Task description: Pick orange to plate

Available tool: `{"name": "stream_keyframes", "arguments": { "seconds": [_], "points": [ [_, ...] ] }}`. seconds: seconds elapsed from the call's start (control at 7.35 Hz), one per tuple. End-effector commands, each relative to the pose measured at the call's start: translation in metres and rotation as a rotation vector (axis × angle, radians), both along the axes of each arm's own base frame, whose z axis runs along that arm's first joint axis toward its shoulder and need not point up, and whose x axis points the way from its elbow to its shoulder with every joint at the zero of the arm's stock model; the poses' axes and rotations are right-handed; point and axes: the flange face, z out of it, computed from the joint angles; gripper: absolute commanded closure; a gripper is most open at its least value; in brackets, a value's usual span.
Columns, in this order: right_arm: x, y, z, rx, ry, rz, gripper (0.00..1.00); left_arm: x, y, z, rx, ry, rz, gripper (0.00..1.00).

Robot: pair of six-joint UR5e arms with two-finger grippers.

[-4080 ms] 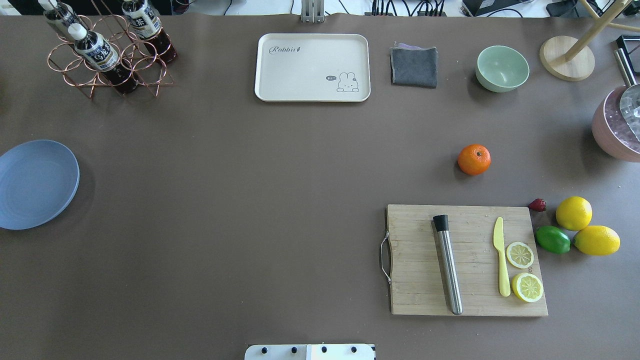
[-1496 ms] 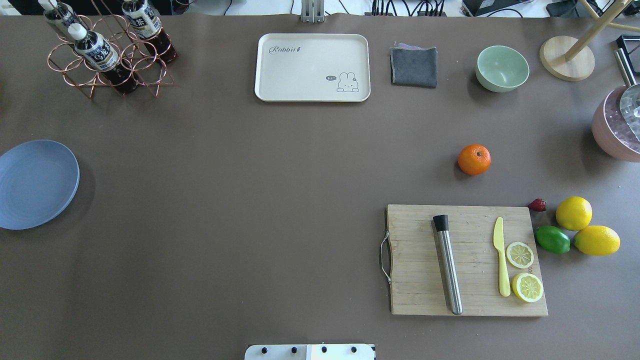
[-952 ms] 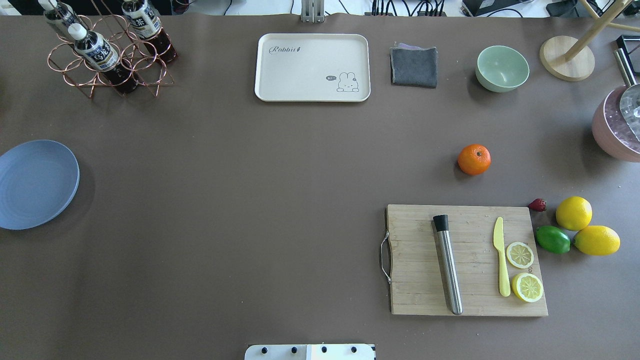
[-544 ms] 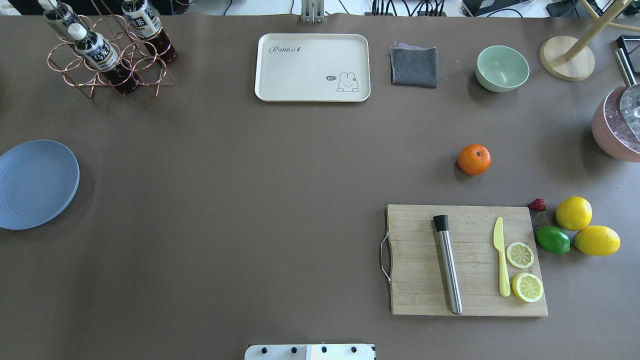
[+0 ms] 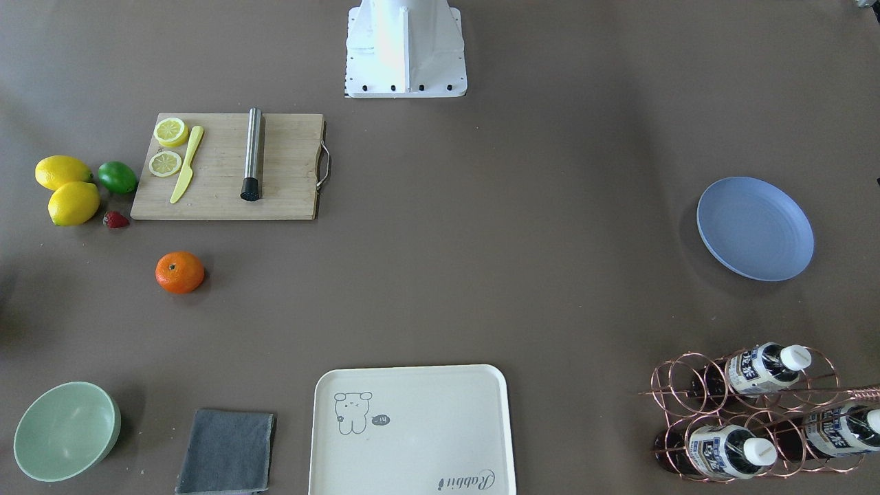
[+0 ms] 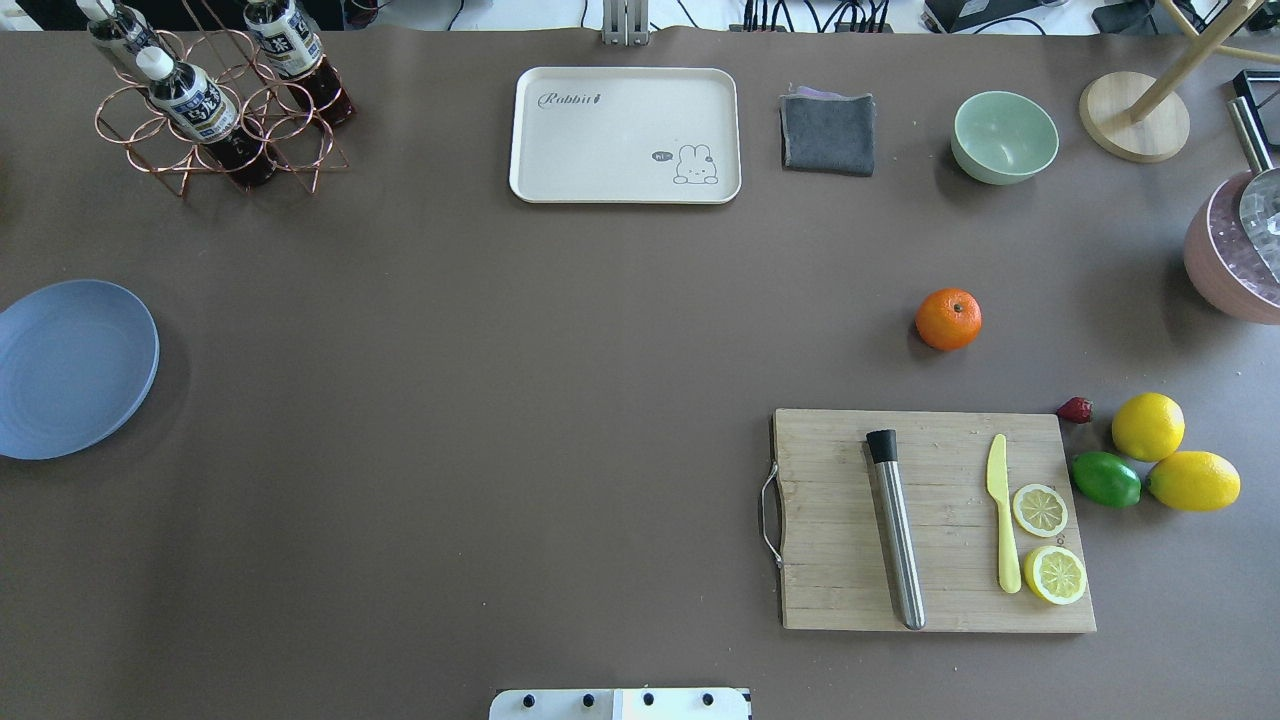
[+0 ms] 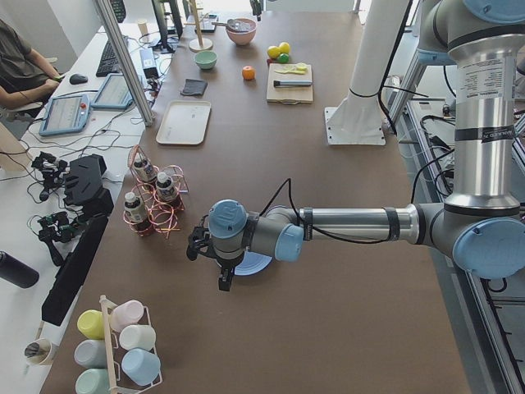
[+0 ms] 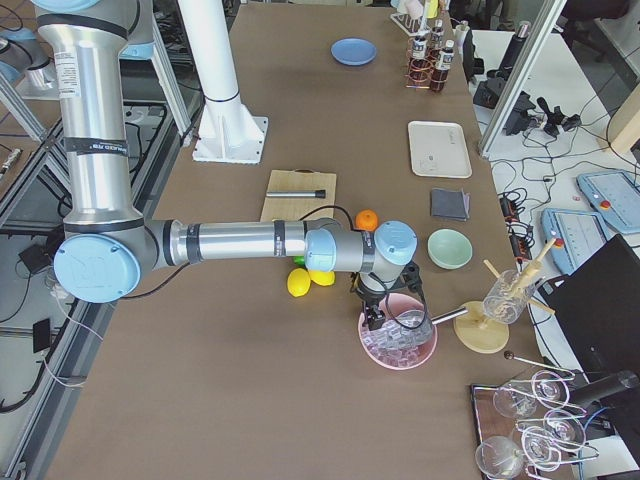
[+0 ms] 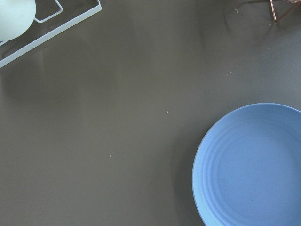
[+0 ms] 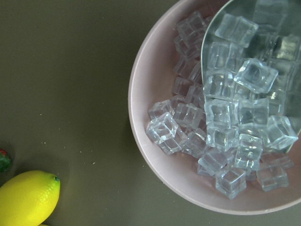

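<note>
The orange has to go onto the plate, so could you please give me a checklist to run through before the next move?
1. The orange lies free on the table, apart from the cutting board and the strawberry: ok.
2. The plate holds nothing: ok.
3. The right end effector is lined up over the orange: not ok; it hangs above the pink ice bowl.
4. The right end effector is open for the grasp: cannot tell.
5. The left end effector is away from the plate: not ok; it hangs by the plate's edge.
</note>
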Motion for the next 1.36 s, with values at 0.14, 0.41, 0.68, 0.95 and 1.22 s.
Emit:
{"name": "stream_keyframes", "arguments": {
  "seconds": [0.14,0.41,0.68,0.95,1.22],
  "points": [
    [-0.009,-0.004,-0.017,-0.016,-0.116,0.011,0.00,0.072,0.000,0.054,0.020,0.060,-0.022,0.02],
    [-0.015,-0.005,-0.025,-0.016,-0.118,0.011,0.00,0.107,-0.011,0.062,0.025,0.003,0.002,0.03],
    [-0.016,-0.006,-0.030,-0.005,-0.121,0.009,0.00,0.111,-0.014,0.066,0.016,0.001,0.007,0.14],
    [-0.021,-0.006,-0.044,0.023,-0.123,-0.002,0.00,0.115,-0.015,0.068,0.004,0.005,0.010,0.29],
    [-0.029,-0.006,-0.052,0.036,-0.127,-0.016,0.00,0.126,-0.015,0.067,0.000,0.006,0.027,0.33]
  ]
}}
